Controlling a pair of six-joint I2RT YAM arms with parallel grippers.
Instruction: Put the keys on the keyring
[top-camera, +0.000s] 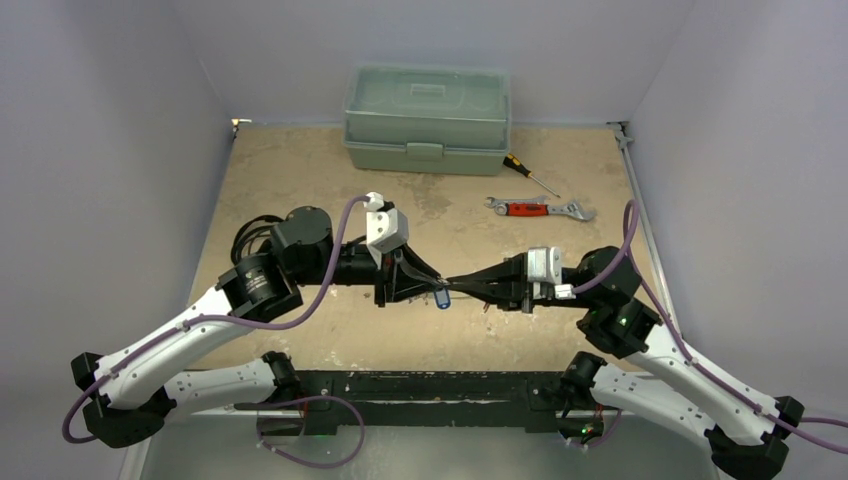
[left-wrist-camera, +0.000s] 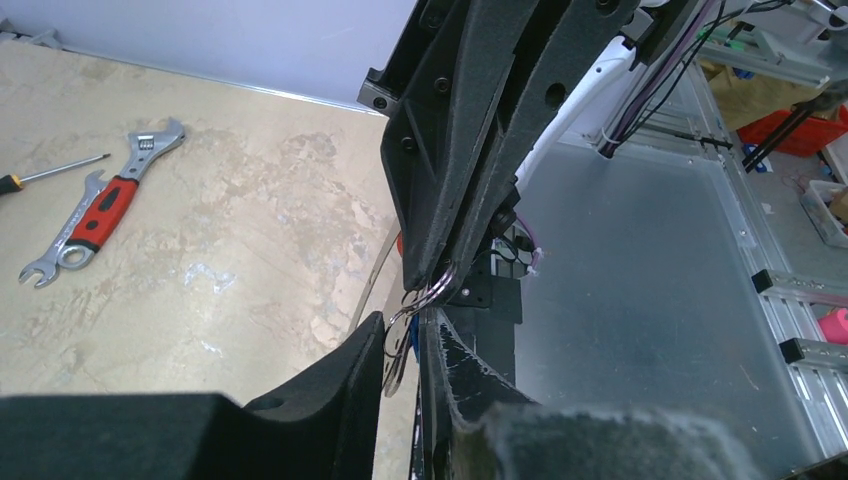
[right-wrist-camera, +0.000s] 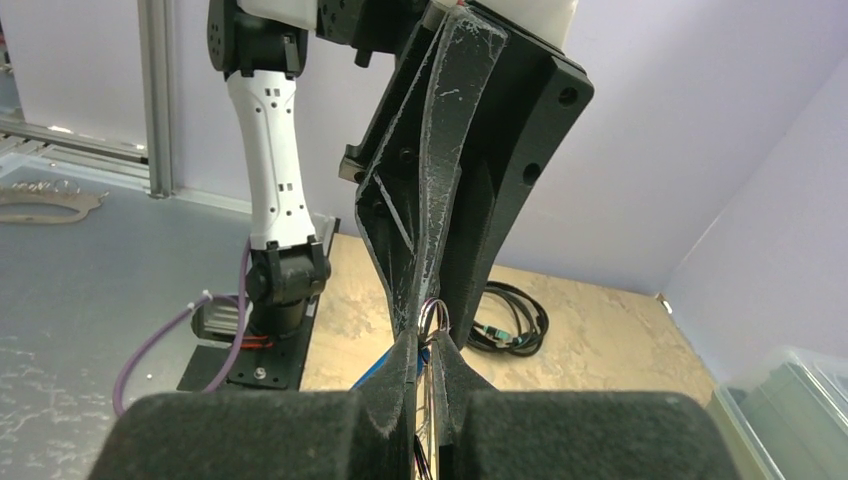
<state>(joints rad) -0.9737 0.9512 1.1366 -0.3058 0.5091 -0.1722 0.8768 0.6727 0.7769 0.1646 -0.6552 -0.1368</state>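
— Status at right gripper (right-wrist-camera: 428, 352)?
— Pinched shut on keyring (left-wrist-camera: 425, 297) wire. At left gripper (left-wrist-camera: 403, 338): narrow around same wire; cannot tell whether clamped.
— Hazard?
— Avoid pulling apart: risks bending loop, shedding blue-tagged key (top-camera: 441, 297) hanging just beneath tips.

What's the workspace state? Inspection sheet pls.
Surface: table beige, mottled.
Job's things: ring mid-air, centre; blue key beside it; other key not seen.
Clutter: toolbox, screwdriver, wrench at far side.
Grippers: right gripper shut on ring; left gripper narrow gap round ring, grip unclear.
Cables: purple cables along arms; black coil on table, left.
Surroundings: walls plain.
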